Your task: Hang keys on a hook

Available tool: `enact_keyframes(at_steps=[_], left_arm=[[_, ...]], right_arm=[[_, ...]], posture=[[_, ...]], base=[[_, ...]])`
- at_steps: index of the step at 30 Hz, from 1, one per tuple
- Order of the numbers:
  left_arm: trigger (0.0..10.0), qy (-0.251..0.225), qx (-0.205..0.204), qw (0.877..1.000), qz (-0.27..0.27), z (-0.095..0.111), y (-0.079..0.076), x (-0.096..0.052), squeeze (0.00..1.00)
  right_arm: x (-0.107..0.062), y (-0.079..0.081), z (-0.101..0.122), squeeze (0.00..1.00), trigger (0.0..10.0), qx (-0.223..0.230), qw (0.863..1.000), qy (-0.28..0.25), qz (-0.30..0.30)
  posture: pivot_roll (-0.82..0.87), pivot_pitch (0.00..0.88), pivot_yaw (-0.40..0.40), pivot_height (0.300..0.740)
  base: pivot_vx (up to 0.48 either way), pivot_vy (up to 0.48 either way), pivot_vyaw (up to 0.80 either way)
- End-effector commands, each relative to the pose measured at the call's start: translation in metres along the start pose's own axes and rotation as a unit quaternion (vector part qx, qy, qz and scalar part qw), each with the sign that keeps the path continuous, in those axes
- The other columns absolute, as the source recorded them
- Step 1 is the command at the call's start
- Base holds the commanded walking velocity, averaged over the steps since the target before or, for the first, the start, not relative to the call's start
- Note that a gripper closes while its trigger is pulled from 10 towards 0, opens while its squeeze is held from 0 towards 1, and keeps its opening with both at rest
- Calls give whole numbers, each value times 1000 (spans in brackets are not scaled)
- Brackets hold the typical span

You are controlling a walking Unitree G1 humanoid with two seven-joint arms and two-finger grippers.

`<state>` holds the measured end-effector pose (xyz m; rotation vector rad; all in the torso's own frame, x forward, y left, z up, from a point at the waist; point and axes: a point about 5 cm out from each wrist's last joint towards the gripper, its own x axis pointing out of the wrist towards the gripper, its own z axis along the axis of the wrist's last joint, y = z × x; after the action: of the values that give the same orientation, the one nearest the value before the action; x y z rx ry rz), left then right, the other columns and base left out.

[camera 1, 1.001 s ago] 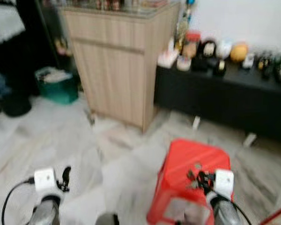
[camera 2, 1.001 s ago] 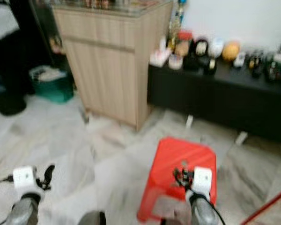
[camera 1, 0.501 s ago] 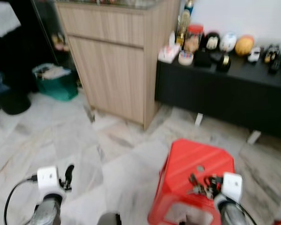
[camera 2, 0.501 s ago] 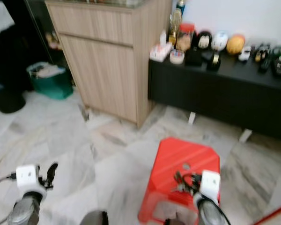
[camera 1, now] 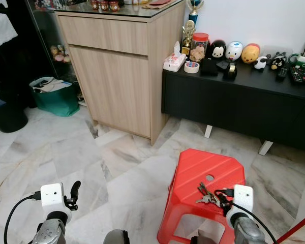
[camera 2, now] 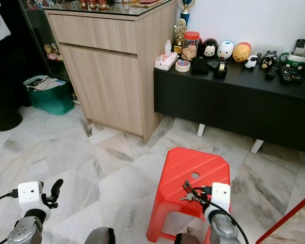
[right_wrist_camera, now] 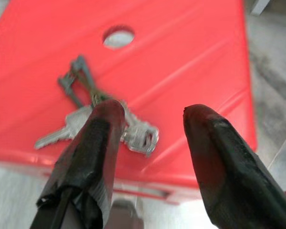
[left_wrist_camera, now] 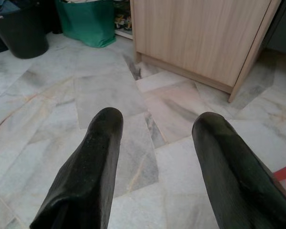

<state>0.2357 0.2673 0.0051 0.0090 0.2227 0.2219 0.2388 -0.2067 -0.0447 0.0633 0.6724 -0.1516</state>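
Bare floor (camera 1: 117,168) — cabinet (camera 1: 117,66) blocks ahead.

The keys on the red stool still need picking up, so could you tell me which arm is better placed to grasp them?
The right. Its claw is open directly over the keys on the red stool, one finger already beside them. The left claw hangs open over bare floor, well away from the stool.

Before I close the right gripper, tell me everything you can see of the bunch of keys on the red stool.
The keys are a small bunch of silver metal keys on a ring, with a darker grey piece fanned out toward the stool's round hole. They lie flat and loose on top of the red plastic stool, near its front right edge. The right gripper is open just above them, one black finger crossing in front of the bunch; whether it touches them is unclear. Nothing grips them yet.
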Motion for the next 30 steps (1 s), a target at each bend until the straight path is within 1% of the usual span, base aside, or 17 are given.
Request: enact_keyframes(at_steps=[1, 4, 9, 14, 15, 16, 17, 18, 20, 21, 22, 27, 30], left_arm=[[10000, 8, 7, 1000, -6, -2, 0, -1, 0], [10000, 9, 9, 1000, -5, -3, 2, -3, 0], [10000, 12, 13, 1000, -10, -5, 2, -4, 0], [10000, 15, 14, 1000, -10, -7, 3, -6, 0], [10000, 17, 16, 1000, -9, -8, 3, -7, 0], [10000, 17, 16, 1000, -9, -8, 3, -7, 0], [10000, 19, 17, 1000, -9, -8, 3, -7, 0], [10000, 20, 18, 1000, -10, -9, 4, -8, 0], [10000, 21, 19, 1000, -9, -10, 5, -9, 0], [10000, 21, 20, 1000, -9, -10, 6, -10, 0], [10000, 22, 20, 1000, -9, -10, 6, -10, 0], [10000, 24, 22, 999, -9, -11, 7, -12, 0], [10000, 24, 24, 999, -10, -11, 8, -13, 0]], right_arm=[[2, 5, 1, 0, 10000, -4, 1000, 14, 15], [2, 7, -2, 0, 10000, -26, 999, 30, 15], [3, 1, 0, 0, 10000, -14, 999, 34, -5], [3, 0, 0, 0, 10000, -16, 999, 41, -8], [3, -2, 1, 0, 4392, -17, 999, 41, -13], [3, -2, 1, 0, 4392, -17, 999, 41, -13], [3, -4, 2, 0, 1412, -15, 999, 42, -19], [3, -5, 2, 0, 0, -10, 999, 42, -20], [4, -5, 3, 0, 0, -1, 999, 43, -12], [4, -5, 5, 0, 9020, -2, 999, 43, -12], [5, -5, 6, 0, 10000, -4, 999, 43, -13], [5, -4, 8, 0, 10000, 1, 999, 44, -15], [6, 0, 8, 0, 10000, 5, 999, 45, -9]], posture=[[42, 0, 1, 620], [44, 0, 1, 620], [47, 0, 6, 620], [52, 0, 5, 620], [54, 0, 5, 620], [54, 0, 5, 620], [54, 0, 5, 620], [55, 4, 7, 620], [56, 11, 7, 620], [60, 25, 9, 620], [60, 25, 9, 620], [64, 44, 13, 620], [72, 57, 17, 620]], base=[[0, 0, 0], [0, 0, 0], [0, 0, 0], [0, 0, 0], [0, 0, 0], [0, 0, 0], [0, 0, 0], [0, 0, 0], [0, 0, 0], [0, 0, 0], [0, 0, 0], [0, 0, 0], [0, 0, 0]])
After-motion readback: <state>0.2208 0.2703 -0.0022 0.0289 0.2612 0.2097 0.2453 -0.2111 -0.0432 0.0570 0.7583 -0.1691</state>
